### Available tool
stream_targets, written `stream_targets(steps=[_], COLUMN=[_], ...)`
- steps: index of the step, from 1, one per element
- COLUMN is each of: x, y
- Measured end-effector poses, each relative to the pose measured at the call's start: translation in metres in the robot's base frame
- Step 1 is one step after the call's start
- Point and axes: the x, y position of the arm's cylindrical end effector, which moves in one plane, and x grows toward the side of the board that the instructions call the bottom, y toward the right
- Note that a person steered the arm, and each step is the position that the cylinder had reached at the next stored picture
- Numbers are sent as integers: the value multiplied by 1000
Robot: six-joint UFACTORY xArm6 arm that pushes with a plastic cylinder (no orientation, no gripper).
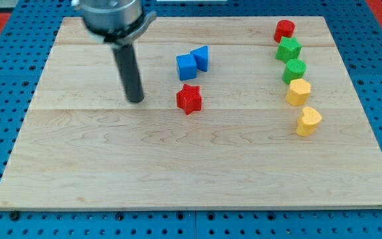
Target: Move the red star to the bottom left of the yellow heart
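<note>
The red star (189, 99) lies near the middle of the wooden board (178, 166). The yellow heart (308, 121) lies far off at the view's right, at the bottom of a column of blocks. My tip (136, 99) rests on the board to the left of the red star, a clear gap away and about level with it. The rod rises from the tip toward the view's top left.
A blue cube (186, 66) and a blue triangular block (201, 58) touch just above the red star. Above the heart stand a yellow hexagon (298, 91), a green block (294, 70), a green star (288, 48) and a red block (284, 30).
</note>
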Motion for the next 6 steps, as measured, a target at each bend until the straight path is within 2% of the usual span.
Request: stream_targets(steps=[1, 2, 3, 4, 5, 6], x=[21, 77, 101, 108, 120, 155], y=[91, 162, 215, 186, 126, 175])
